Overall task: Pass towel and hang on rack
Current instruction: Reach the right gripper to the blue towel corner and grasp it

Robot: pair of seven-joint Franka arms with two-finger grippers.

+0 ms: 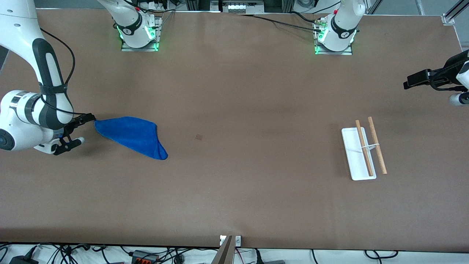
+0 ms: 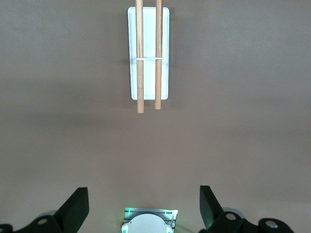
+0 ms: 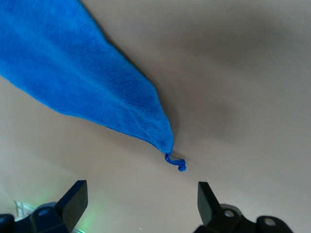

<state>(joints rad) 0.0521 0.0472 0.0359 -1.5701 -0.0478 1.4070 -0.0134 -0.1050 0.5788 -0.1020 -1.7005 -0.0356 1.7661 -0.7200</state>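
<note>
The blue towel (image 1: 132,137) lies flat on the brown table toward the right arm's end. In the right wrist view the towel (image 3: 73,73) narrows to a corner that ends in a tiny loop (image 3: 177,162). My right gripper (image 1: 81,129) is low beside that corner and open, and the right gripper (image 3: 141,199) has only bare table between its fingers. The rack (image 1: 362,154) stands toward the left arm's end, a white base with two wooden rods. My left gripper (image 2: 143,204) is open and empty, up in the air, apart from the rack (image 2: 148,53).
The left arm (image 1: 454,73) shows only partly at the edge of the front view. Both arm bases (image 1: 139,33) stand along the table's edge farthest from the front camera. A small dark mark (image 1: 199,137) is on the table between towel and rack.
</note>
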